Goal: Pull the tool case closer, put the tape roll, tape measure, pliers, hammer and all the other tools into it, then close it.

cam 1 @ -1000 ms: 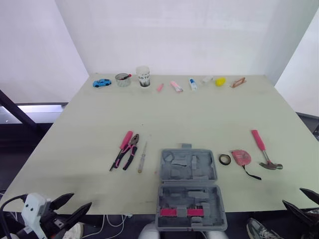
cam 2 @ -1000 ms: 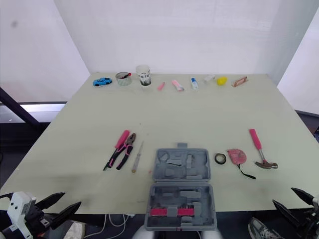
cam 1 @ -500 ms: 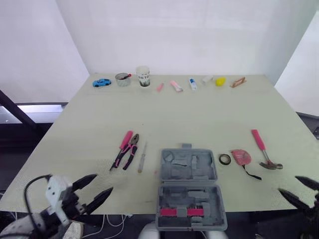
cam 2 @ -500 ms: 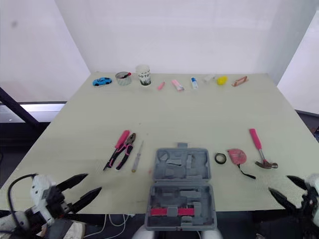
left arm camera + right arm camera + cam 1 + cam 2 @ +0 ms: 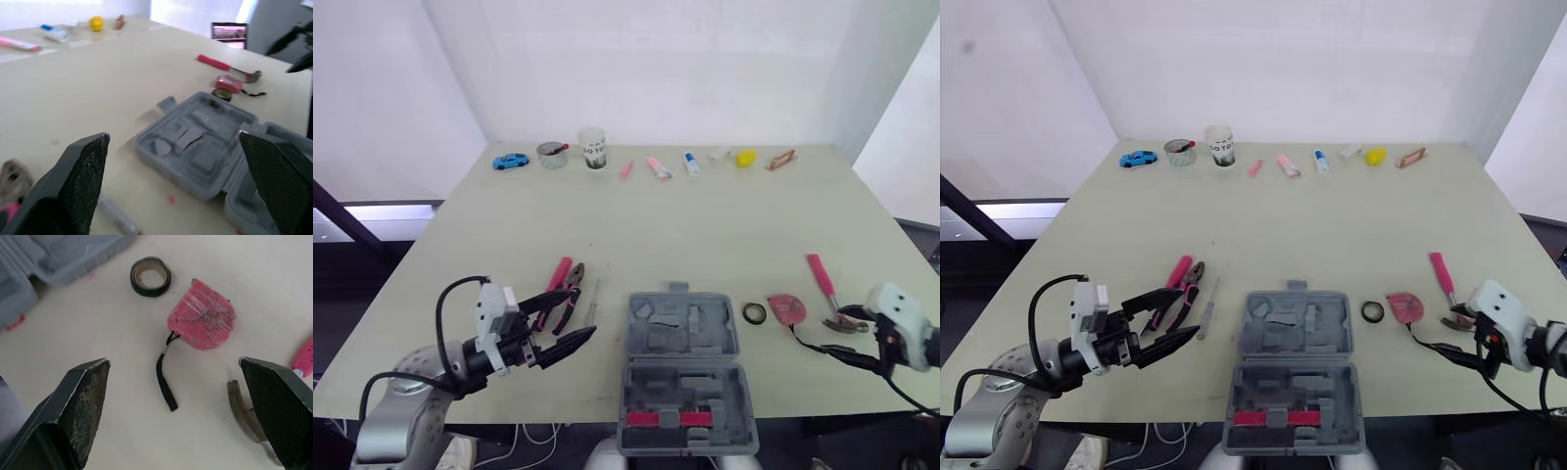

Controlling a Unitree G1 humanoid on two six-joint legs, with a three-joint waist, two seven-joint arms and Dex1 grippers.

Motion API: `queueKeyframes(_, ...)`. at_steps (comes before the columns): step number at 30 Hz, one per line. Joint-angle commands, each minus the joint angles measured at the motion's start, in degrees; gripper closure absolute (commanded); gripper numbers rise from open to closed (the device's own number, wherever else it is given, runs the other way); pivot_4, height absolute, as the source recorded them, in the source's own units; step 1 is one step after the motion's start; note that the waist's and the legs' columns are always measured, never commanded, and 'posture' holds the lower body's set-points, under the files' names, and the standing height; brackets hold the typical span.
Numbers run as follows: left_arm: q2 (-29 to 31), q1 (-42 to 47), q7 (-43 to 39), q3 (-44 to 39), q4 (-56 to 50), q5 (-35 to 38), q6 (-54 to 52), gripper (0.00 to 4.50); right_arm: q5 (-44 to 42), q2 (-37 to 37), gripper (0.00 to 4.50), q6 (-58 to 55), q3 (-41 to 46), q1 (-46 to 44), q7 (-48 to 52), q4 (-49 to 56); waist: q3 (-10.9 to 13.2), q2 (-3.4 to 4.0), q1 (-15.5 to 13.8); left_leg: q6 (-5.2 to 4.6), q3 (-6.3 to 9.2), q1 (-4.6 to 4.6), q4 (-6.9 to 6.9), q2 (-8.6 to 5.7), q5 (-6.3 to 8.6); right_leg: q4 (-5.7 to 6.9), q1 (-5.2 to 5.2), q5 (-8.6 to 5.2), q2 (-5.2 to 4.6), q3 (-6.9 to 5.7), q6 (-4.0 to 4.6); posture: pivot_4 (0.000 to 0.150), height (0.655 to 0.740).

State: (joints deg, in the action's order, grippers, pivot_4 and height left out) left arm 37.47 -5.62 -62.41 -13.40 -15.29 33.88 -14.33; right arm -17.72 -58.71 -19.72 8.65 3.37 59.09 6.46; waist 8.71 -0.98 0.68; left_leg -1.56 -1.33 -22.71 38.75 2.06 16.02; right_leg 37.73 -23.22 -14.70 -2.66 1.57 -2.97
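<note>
While the left end effector (image 5: 1187, 313) and right end effector (image 5: 174, 361) gape, the moulded tool case (image 5: 1298, 328) lies open.

one tool case (image 5: 683, 338), one hammer (image 5: 822, 279), one tape roll (image 5: 755, 313)

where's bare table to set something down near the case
Free patch: the table middle, between the far row of small items and the tool case. Crowded: pliers and screwdriver left of the case; tape roll, tape measure, hammer right.
</note>
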Motion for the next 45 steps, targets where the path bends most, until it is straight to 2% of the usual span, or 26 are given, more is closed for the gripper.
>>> queueKeyframes(1,2.09,2.59,-3.58,2.70,-1.98,-0.13,0.69,0.00,4.62,-0.82,0.06,0.43,-7.18,-7.10,2.72,-0.06,0.03,0.01,0.12,0.01,-0.01,0.04,0.02,0.00,0.00,0.05,0.00,0.00,0.04,0.01,0.01,0.150,0.7400)
queueKeyframes(9,3.22,8.08,-6.53,6.58,-1.44,0.32,-0.29,0.00,13.99,1.06,0.06,-0.62,-22.61,-22.18,9.37,-1.25,0.08,0.08,-0.02,0.02,0.03,-0.07,0.04,0.03,-0.01,0.11,-0.10,0.01,0.12,0.01,0.02,0.150,0.7400)
queueKeyframes(16,1.91,9.94,-6.82,8.42,-1.52,0.85,-0.29,0.00,27.84,6.39,0.06,2.15,-35.36,-34.91,10.99,-7.25,0.09,0.09,0.05,0.02,0.00,-0.12,0.05,0.02,-0.01,0.15,-0.19,0.01,0.10,0.02,0.02,0.150,0.7400)
queueKeyframes(22,1.61,10.86,-6.88,8.50,-0.91,1.00,-0.01,0.00,33.11,8.21,0.06,0.16,-40.12,-38.96,15.10,-7.10,0.10,0.10,-0.07,0.03,0.01,-0.17,0.05,0.01,-0.02,0.15,-0.21,0.01,0.10,0.01,0.02,0.150,0.7400)
queueKeyframes(30,1.79,11.06,-7.32,8.52,-0.74,0.64,0.65,0.00,35.82,9.32,0.06,-3.10,-41.54,-38.92,18.01,-5.20,0.10,0.11,0.01,0.03,0.02,-0.17,0.05,0.01,-0.02,0.18,-0.21,0.02,0.09,0.00,0.03,0.150,0.7400)
queueKeyframes(33,2.31,10.44,-7.99,9.15,-0.76,-0.36,1.24,0.00,36.85,11.46,0.72,-3.99,-42.01,-40.08,17.97,-6.29,0.10,0.11,0.14,0.03,0.01,-0.15,0.06,0.00,-0.02,0.21,-0.21,0.02,0.10,0.00,0.03,0.150,0.7400)
queueKeyframes(38,2.10,10.41,-8.29,8.95,-0.36,-0.57,1.64,0.00,38.62,14.94,3.18,-5.20,-42.98,-42.73,18.32,-10.08,0.11,0.12,0.09,0.03,0.01,-0.15,0.09,0.00,-0.02,0.23,-0.21,0.02,0.11,0.00,0.03,0.150,0.7400)
queueKeyframes(40,2.09,10.59,-8.38,9.04,-0.14,-0.70,1.82,0.00,39.37,15.91,4.33,-5.18,-43.36,-43.40,17.90,-11.50,0.11,0.12,0.01,0.03,0.01,-0.15,0.10,0.00,-0.02,0.22,-0.21,0.02,0.11,0.00,0.03,0.150,0.7400)
queueKeyframes(41,2.08,10.67,-8.44,9.11,-0.09,-0.75,1.91,0.00,39.79,16.30,4.47,-5.30,-43.51,-43.71,17.77,-12.18,0.11,0.12,-0.08,0.03,0.02,-0.15,0.10,-0.01,-0.02,0.22,-0.21,0.02,0.11,-0.01,0.03,0.150,0.7400)
queueKeyframes(45,1.82,10.72,-8.10,9.24,-0.56,-0.70,1.78,0.00,41.34,16.42,4.47,-5.26,-43.52,-44.55,17.82,-13.61,0.11,0.12,-0.03,0.04,0.01,-0.17,0.10,-0.01,-0.02,0.21,-0.21,0.02,0.10,-0.02,0.03,0.150,0.7400)
